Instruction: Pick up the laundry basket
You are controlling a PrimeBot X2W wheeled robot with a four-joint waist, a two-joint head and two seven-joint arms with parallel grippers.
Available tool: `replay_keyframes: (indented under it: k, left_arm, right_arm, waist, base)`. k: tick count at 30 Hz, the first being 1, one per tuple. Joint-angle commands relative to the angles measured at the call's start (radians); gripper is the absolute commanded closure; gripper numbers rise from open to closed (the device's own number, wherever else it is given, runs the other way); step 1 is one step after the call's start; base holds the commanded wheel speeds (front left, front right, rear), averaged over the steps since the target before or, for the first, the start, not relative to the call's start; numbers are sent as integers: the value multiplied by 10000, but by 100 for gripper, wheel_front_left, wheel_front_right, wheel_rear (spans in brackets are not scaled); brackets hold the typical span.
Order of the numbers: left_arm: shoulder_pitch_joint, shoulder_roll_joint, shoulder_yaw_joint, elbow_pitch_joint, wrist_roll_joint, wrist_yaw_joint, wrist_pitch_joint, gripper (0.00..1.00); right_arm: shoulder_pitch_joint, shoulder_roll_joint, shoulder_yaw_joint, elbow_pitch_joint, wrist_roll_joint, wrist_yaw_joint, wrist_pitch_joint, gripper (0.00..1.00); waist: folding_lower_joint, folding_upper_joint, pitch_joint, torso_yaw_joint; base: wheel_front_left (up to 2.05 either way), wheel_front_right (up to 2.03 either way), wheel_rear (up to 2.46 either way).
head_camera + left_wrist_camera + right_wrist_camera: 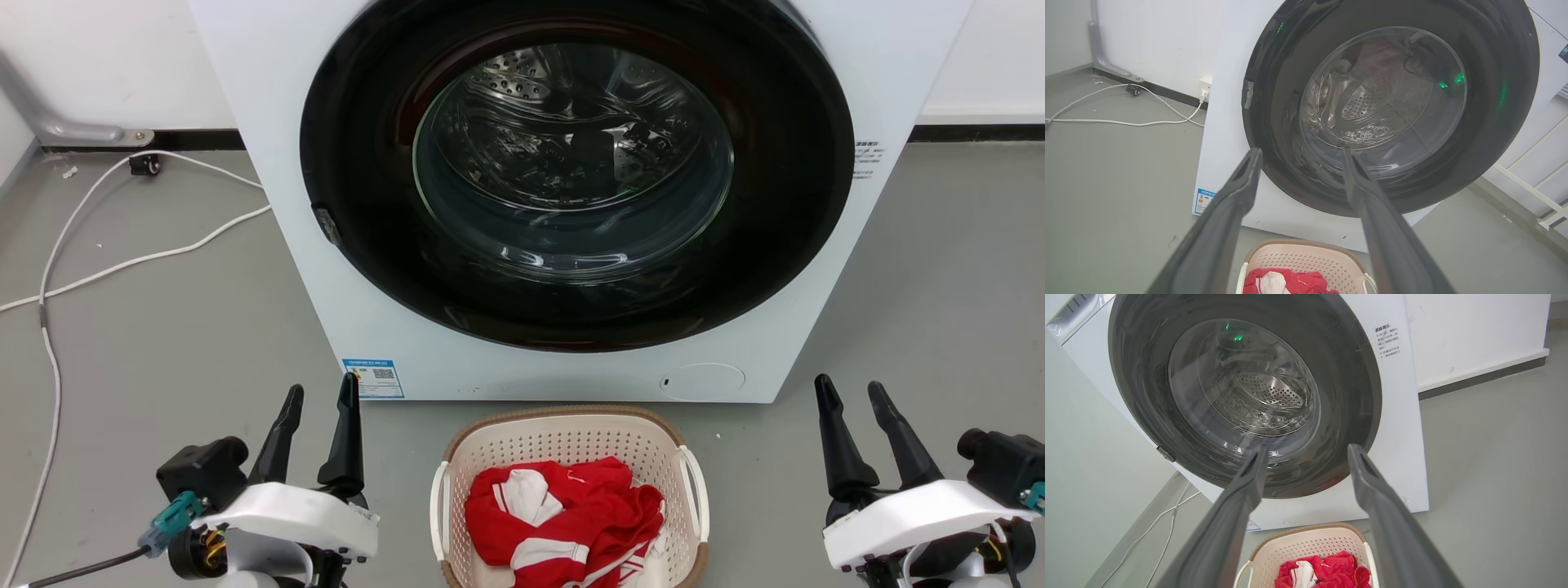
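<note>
The laundry basket (563,445) sat on the grey floor (163,343) just in front of the washing machine (245,98), between the two arms, with red and white clothes (571,514) heaped inside. The left pincer (322,388) and the right pincer (847,385) were both spread and empty, each well apart from the basket, fingers pointing toward the machine. The step in hand looked like the approach. To do it well, each pincer should come inward and down, one to the left handle (439,506) and one to the right handle (698,498). They should close at matching height and lift level so the load does not tip. The basket's near end was cut off at the head view's bottom edge, so clearance there was probably fine but unclear.
</note>
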Motion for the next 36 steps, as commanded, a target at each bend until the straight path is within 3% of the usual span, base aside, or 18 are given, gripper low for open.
replay_keyframes:
  k: [1, 36]
  left_arm:
    - [-172, 97, -72, -129, 343, 49, -115, 0]
    - [-82, 144, -408, -63, 3359, 328, -901, 0]
  right_arm:
    - [-15, 25, -16, -197, -373, 0, -9, 0]
    - [391, 59, -89, -592, -3644, -1, -219, 0]
  waist:
    - [-1, 0, 2, 2]
    - [-1, 0, -2, -10]
  base:
    - [0, 0, 0]
    - [0, 0, 0]
